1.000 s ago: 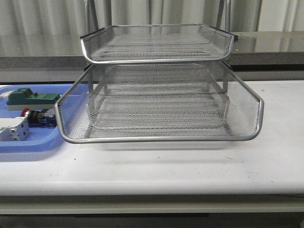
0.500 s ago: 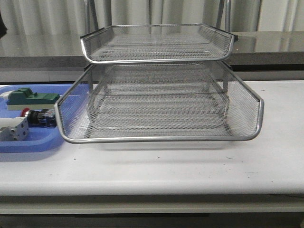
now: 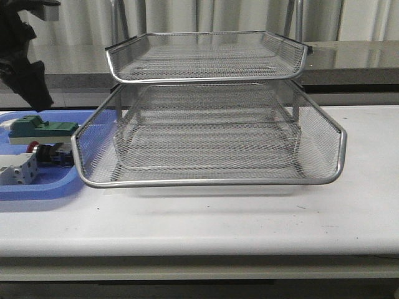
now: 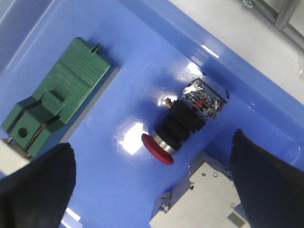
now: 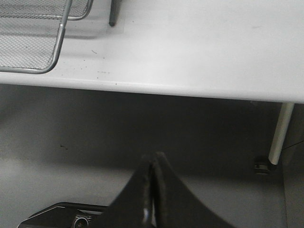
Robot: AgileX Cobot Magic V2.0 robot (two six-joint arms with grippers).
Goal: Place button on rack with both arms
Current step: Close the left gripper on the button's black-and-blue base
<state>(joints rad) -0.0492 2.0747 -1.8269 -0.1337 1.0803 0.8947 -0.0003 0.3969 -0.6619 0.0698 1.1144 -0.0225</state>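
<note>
The button (image 3: pixel 47 152) lies on its side in the blue tray, red cap to the left, just left of the rack (image 3: pixel 206 131). In the left wrist view the button (image 4: pixel 184 124) shows its red cap, black body and clear rear. My left gripper (image 4: pixel 152 190) is open above the tray, one finger (image 4: pixel 35 190) on each side of the view, and the button lies just ahead of the gap. In the front view the left arm (image 3: pixel 25 62) hangs above the tray. My right gripper (image 5: pixel 153 164) is shut and empty, raised in front of the table edge.
The blue tray (image 3: pixel 37 190) also holds a green block (image 3: pixel 42 128) and a white terminal block (image 3: pixel 17 169), which lies close beside the button's cap (image 4: pixel 209 199). The rack's lower tray is pulled forward; its corner (image 5: pixel 28 38) shows in the right wrist view.
My left arm has come into the front view from the upper left and now hangs above the blue tray. The button and the rack have not moved.
</note>
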